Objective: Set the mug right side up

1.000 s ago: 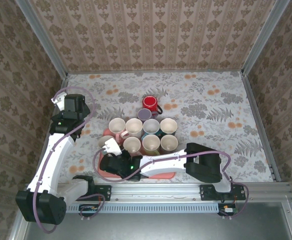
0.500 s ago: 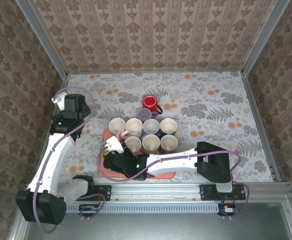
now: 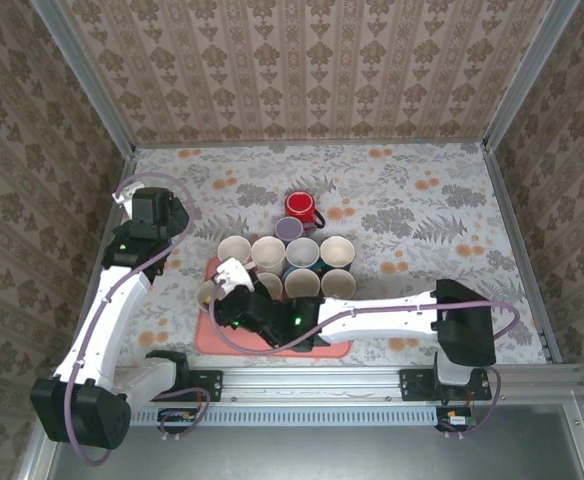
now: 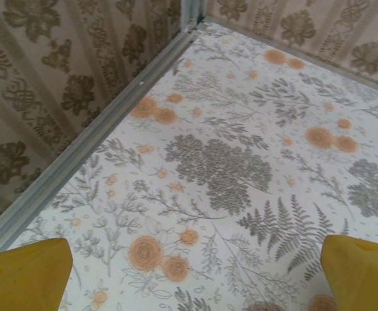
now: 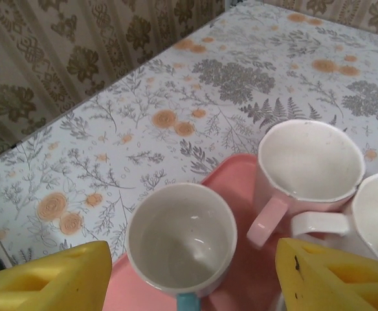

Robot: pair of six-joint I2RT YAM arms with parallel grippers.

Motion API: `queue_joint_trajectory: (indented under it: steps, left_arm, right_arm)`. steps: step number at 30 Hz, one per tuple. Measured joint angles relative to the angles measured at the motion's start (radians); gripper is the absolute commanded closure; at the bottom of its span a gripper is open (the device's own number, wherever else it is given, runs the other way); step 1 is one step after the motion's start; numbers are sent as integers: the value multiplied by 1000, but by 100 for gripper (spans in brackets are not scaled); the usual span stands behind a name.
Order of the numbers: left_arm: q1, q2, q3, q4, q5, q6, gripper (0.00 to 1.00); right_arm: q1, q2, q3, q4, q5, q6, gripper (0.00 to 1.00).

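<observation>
Pink tray (image 5: 235,173) held an upright mug (image 5: 181,236).
Right jaws stood apart either side of it; left jaws hung wide above the desk (image 4: 208,162).

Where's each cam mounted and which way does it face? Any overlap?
Top external: above and behind the robot, looking down on the table; left arm and right arm show.
Left wrist: faces bare table toward a wall corner; open left gripper at bottom.
Right wrist: looks down at an upright mug on the pink tray; open right gripper straddles it.
Shared: top external and right wrist both show that mug and tray.
</observation>
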Motion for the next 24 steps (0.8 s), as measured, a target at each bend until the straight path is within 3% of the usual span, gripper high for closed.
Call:
queue_joint_trajectory:
  steps: [14, 24]
  left_arm:
    - [-91, 121, 26, 26, 232, 90, 1]
    - [-299, 497, 364, -43, 277, 194, 0]
  right_arm:
    - [-261, -226, -91, -105, -253, 38, 36]
    - [-552, -326, -115, -262, -360, 72, 31]
